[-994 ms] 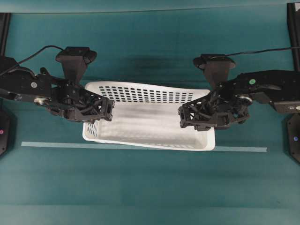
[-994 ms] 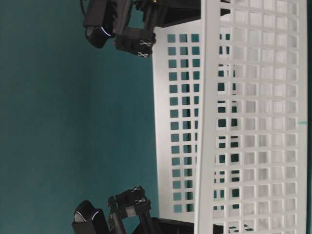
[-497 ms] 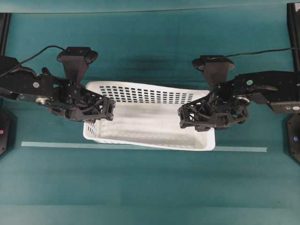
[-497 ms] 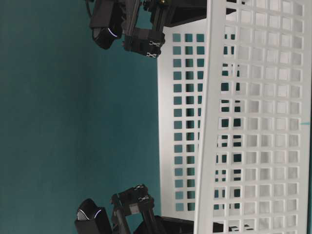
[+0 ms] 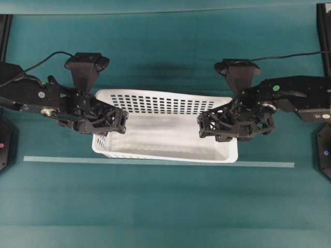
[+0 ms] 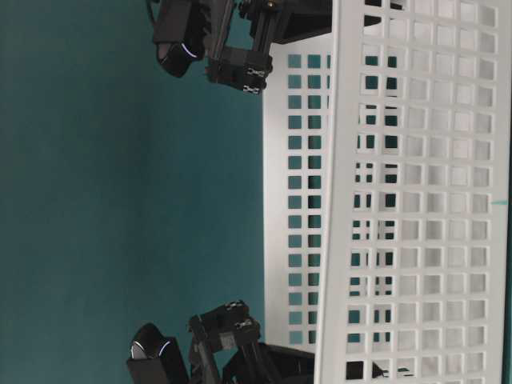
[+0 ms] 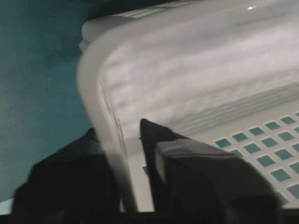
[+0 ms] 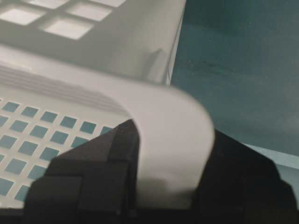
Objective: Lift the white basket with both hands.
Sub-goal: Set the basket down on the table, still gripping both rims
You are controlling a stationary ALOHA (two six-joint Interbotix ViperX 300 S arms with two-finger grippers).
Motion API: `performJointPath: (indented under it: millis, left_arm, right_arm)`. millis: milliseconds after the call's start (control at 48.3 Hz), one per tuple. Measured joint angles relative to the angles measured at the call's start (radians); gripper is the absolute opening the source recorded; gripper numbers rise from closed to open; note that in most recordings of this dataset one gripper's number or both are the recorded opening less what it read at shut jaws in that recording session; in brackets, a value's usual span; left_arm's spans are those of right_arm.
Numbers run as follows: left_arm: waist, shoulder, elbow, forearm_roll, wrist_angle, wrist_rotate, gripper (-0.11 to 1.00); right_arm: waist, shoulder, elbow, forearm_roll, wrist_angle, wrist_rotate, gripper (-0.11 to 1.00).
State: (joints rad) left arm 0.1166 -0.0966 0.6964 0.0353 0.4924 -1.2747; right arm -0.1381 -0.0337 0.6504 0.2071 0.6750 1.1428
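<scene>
The white basket (image 5: 165,137) lies across the middle of the teal table, with one gripper at each short end. My left gripper (image 5: 123,120) straddles the left rim (image 7: 93,70). Its outer finger lies against the rim, while a narrow gap shows between the wall and the inner finger (image 7: 154,140), so it is open. My right gripper (image 5: 201,126) is shut on the right rim (image 8: 173,121), which is pinched between both fingers. In the table-level view the perforated wall (image 6: 400,200) fills the right side, with a gripper at either end.
A pale tape line (image 5: 155,161) runs across the teal table (image 5: 165,206) just in front of the basket. Dark arm bases stand at the left edge (image 5: 4,144) and the right edge (image 5: 326,150).
The basket and both grippers have sunk slightly toward the table. The left jaws have widened a little off the rim. The right grip looks unchanged.
</scene>
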Motion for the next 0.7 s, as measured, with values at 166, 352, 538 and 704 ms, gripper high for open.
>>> performJointPath:
  millis: [166, 352, 538, 704]
  left_arm:
    - [-0.008, 0.002, -0.002, 0.0, -0.026, 0.0, 0.57]
    - [-0.015, 0.002, -0.003, 0.0, -0.041, 0.003, 0.78]
    - [-0.012, 0.003, -0.003, 0.0, -0.054, 0.008, 0.76]
    - [-0.011, 0.003, -0.003, 0.0, -0.064, 0.009, 0.77]
  right_arm:
    - [-0.012, 0.0, 0.0, 0.003, -0.014, -0.049, 0.25]
    - [-0.026, 0.005, -0.002, -0.002, -0.034, -0.123, 0.57]
    - [-0.025, 0.008, -0.003, 0.003, -0.043, -0.129, 0.89]
    - [-0.026, 0.006, -0.005, 0.003, -0.04, -0.129, 0.93]
